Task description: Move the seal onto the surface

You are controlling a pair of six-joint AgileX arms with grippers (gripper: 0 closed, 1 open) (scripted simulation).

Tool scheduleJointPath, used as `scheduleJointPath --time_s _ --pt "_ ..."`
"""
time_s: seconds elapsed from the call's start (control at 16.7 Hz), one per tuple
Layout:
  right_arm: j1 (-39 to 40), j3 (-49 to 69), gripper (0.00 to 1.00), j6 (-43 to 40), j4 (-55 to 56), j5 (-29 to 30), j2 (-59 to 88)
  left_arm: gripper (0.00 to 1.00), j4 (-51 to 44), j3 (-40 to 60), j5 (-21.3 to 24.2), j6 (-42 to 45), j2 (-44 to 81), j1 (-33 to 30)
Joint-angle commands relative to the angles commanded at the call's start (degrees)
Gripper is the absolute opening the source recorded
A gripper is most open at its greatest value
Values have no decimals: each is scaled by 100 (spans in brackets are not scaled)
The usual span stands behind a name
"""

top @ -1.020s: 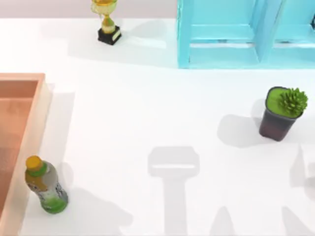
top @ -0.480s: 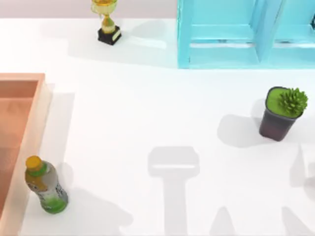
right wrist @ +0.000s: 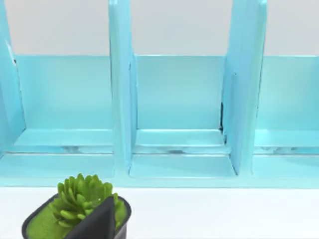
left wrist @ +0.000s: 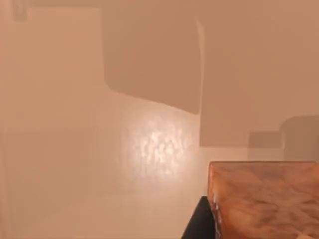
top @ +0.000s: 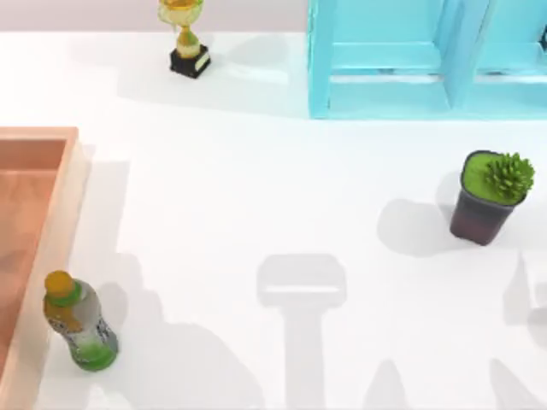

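While nothing in the top view lets me place my own arms, it lays the table out plainly; the surface (top: pixel 256 188) is wide, white and flat, crossed near its front edge by several grey shadows. At its left side sits the orange-pink tray (top: pixel 73 179), cut off by the edge of the view; just beside the tray's front right corner stands a bottle (top: pixel 79 323) with a yellow cap and a green label, leaning slightly. Far back, left of centre, is a gold trophy (top: pixel 186 34) on a black base; to the right of it, along the back edge, stands the light blue cabinet (top: pixel 385 94). On the right side of the table, well apart from the cabinet, is a potted plant (top: pixel 489 196) in a dark pot.

From my left wrist I see the seal (left wrist: pixel 264 199) very close, its orange-tan marbled body cut off by the frame; it is set against a smooth orange-pink floor (left wrist: pixel 75 149) of the same colour as the tray, so it is not on the white surface. Whether it rests on that floor or hangs above it I cannot tell. A dark wedge (left wrist: pixel 199 224) touches the seal's near corner; I cannot tell whether my left gripper is spread or pinching the seal.

From my right wrist I look into the cabinet's (right wrist: pixel 174 99) open compartments, with the plant (right wrist: pixel 75 209) in front; a dark grey sliver (right wrist: pixel 94 221) overlaps the pot; I cannot tell how my right gripper stands.
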Motion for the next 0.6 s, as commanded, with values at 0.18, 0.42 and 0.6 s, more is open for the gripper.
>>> scheduleJointPath --time_s 0.18,0.42,0.6 --pt "0 0 100 0 0 0 0 0 -683 583 -32 -596 -320 -658" --pt "0 0 100 0 0 0 0 0 -1732 1294 -5 -1525 -616 -1701" --pt "0 0 100 0 0 0 0 0 -2439 1700 28 -2187 -740 -2321"
